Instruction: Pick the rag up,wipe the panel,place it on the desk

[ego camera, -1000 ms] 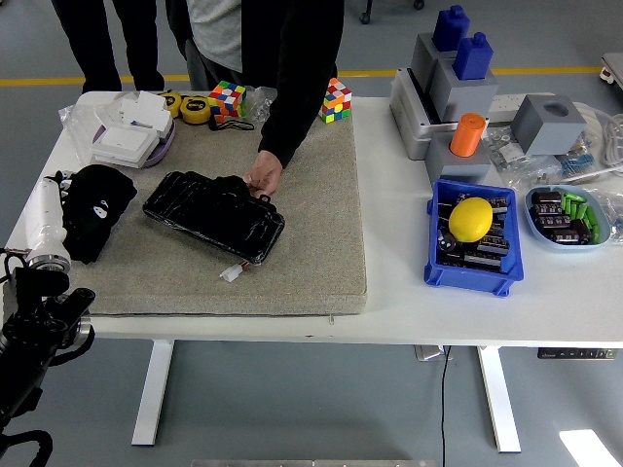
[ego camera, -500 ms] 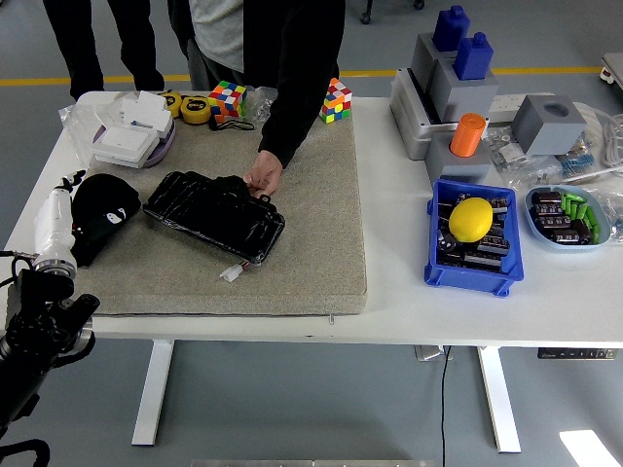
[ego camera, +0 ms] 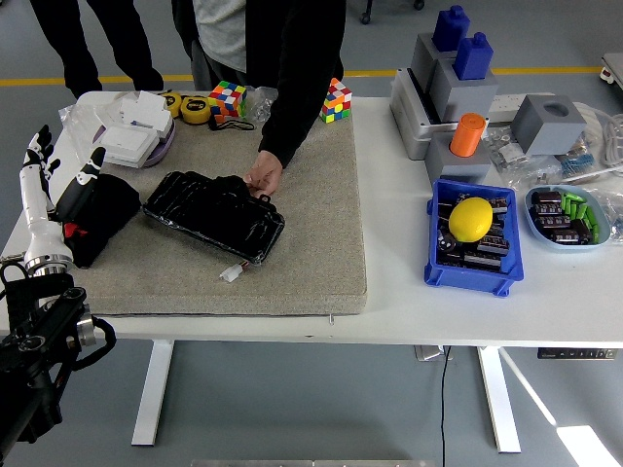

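The black rag (ego camera: pixel 105 212) lies bunched at the left end of the grey mat (ego camera: pixel 311 248). The black panel (ego camera: pixel 214 214) lies on the mat just right of the rag. My left hand (ego camera: pixel 58 170), white with black fingertips, is at the rag's left edge. Its fingers (ego camera: pixel 33 156) are spread and point up, and its thumb (ego camera: pixel 93 161) is over the rag's top. It holds nothing. A person at the far side rests a hand (ego camera: pixel 263 175) on the panel's far edge. My right arm is out of view.
White boxes (ego camera: pixel 131 136), tape rolls (ego camera: pixel 195 107) and two puzzle cubes (ego camera: pixel 227 97) (ego camera: pixel 336 100) stand along the far edge. A blue bin (ego camera: pixel 472 268) with a yellow lemon (ego camera: pixel 471 218), grey blocks (ego camera: pixel 458 78) and a parts tray (ego camera: pixel 568 216) fill the right side.
My left hand has risen from lying flat beside the rag. Its fingers now spread upward, and the rag is still in about the same place. The person's hand and the panel stay put.
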